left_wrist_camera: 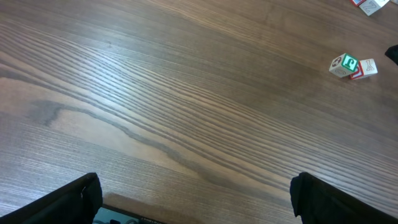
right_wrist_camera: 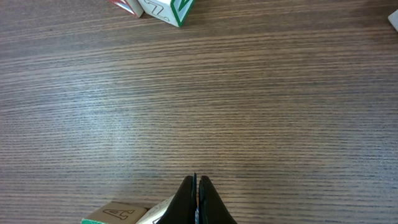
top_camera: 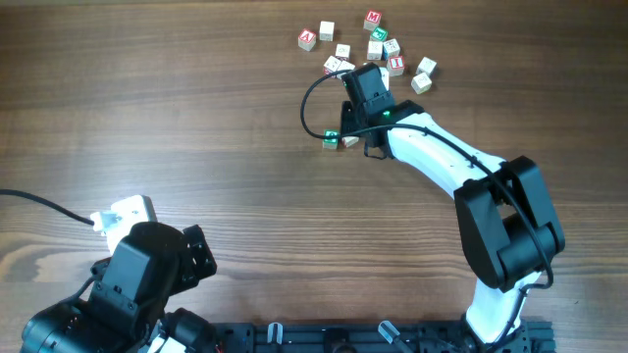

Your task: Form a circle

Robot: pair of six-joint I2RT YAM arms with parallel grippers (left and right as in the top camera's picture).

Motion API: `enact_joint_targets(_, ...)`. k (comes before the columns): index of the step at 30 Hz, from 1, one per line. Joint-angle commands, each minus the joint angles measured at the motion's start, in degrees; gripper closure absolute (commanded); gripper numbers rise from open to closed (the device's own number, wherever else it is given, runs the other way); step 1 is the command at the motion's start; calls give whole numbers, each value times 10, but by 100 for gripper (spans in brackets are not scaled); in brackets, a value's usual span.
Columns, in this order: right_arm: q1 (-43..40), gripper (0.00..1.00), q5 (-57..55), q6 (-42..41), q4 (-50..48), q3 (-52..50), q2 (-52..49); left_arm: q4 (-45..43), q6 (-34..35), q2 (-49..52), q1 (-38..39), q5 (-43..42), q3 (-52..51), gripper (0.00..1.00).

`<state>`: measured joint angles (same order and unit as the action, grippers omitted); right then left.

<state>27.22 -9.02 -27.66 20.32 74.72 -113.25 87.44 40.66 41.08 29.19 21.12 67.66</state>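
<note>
My left gripper point(left_wrist_camera: 198, 198) hangs with fingers spread wide; the clump of letter cubes point(left_wrist_camera: 352, 66) lies well ahead, to their right. My right gripper's point(right_wrist_camera: 196, 194) fingers are pressed together on nothing, a green-edged cube point(right_wrist_camera: 118, 214) just left of the tips.

On my overhead feed the table point(top_camera: 196, 118) showed brown wood with darker grain streaks. The circle point(top_camera: 332, 138) was 2 pale cubes, 1 green-faced, the other edged red in the left wrist feed. The loose scatter point(top_camera: 376, 49) around 12 o'clock of it mixed red-lettered, green-lettered and plain pale faces. The right arm point(top_camera: 432, 162) was white with black joints, a black cable looped over it, and the right gripper point(right_wrist_camera: 197, 183) was black. The left arm point(top_camera: 147, 284) was black, white at its 12 o'clock end.
</note>
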Motion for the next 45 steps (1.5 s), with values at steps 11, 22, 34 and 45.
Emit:
enact_joint_targets(11, 1, 95, 28, -6, -14, -11, -21, 1, 7, 1, -1, -1, -2, 0)
enact_joint_targets(22, -22, 95, 41, -37, -19, -12, -35, 1, 7, 1, -1, -1, -2, 0)
enact_joint_targets(34, -22, 95, 91, 7, -26, -12, -35, 1, 7, 1, -1, -1, -2, 0)
enact_joint_targets(45, -22, 95, 92, 7, -26, -12, -35, 1, 7, 1, -1, -1, -2, 0)
